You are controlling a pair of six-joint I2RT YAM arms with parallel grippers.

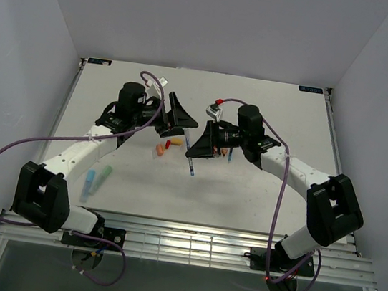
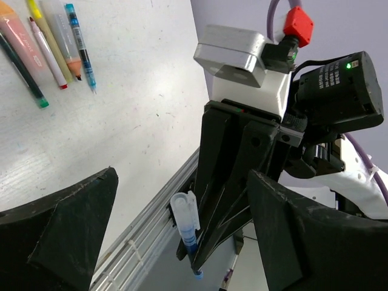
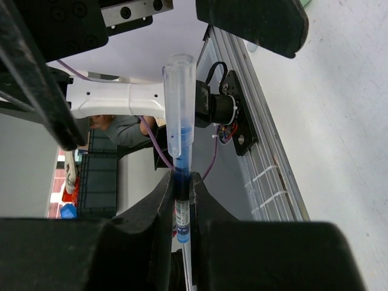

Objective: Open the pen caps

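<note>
Clear plastic cap (image 3: 180,103), a stubby tube with a rounded open-looking end, sits on the top of a slim blue pen (image 3: 182,213). The right pincer (image 3: 180,179) is clamped tight on the pen's barrel just below the cap, holding it above the tabletop (image 1: 246,189). Its matte black fingers hide the middle of the barrel, and the pen's lower end shows beyond them in the right wrist view.

The left pincer (image 2: 183,179) is spread wide and holds nothing. In its own wrist view its two rough, wedge-shaped black fingers are cut off by the lower corners. Between them, farther off, the capped pen shows upright in the other pincer, and the fingers do not touch it. A small clip on the cap's side shows here too.

That view also shows loose pens lying side by side on the smooth white tabletop, partly cut off at the upper left. Among them are a pink highlighter (image 2: 23,45) and a thin teal-blue pen (image 2: 82,48).

Overhead, the held pen is only a thin blue line and its cap shows as a pale upper part. This view shows small orange pieces (image 1: 164,148) near the left pincer and two pale pens (image 1: 97,179) near the left arm.
</note>
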